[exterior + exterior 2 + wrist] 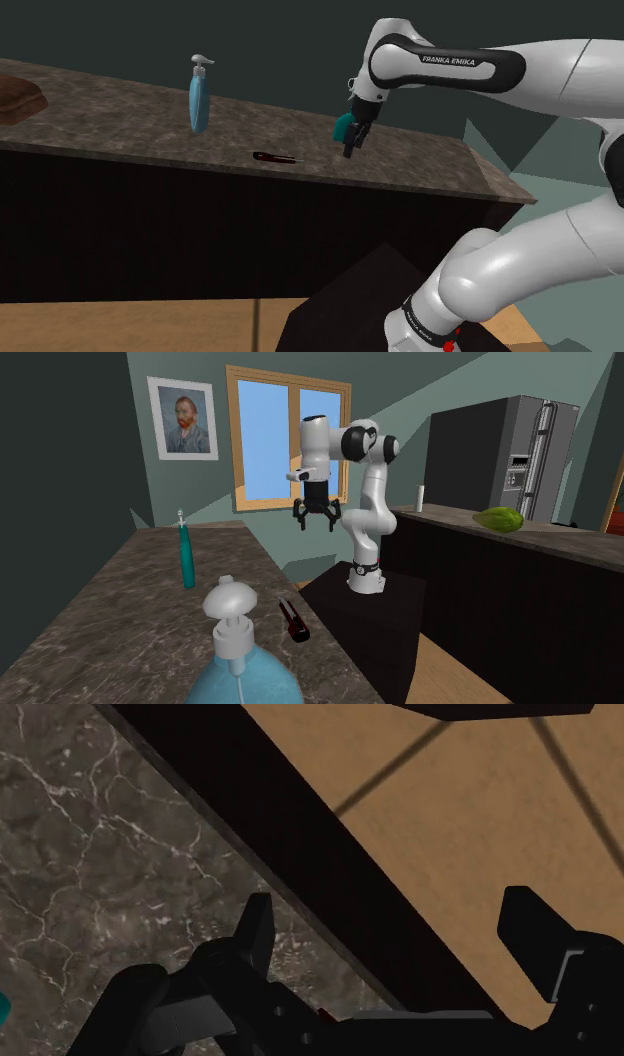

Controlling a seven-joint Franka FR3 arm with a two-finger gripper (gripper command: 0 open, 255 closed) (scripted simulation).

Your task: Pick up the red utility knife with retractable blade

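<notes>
The red utility knife [275,158] lies flat on the dark marble counter [120,115], close to its front edge; in the second exterior view the knife [294,620] sits near the counter's right edge. My gripper [350,150] hangs in the air above the counter, well off to the shoulder view's right of the knife and not touching it. Seen from the second exterior view, the gripper [315,522] points down with its fingers apart. In the wrist view the gripper [390,939] is open over the counter's edge, with nothing between the fingers [255,929].
A blue spray bottle [200,95] stands on the counter behind the knife. A slim teal bottle [186,557] stands further along. A brown object [15,100] lies at the counter's far left end. Another counter carries a green object [500,519]. Wooden floor [480,824] lies below the edge.
</notes>
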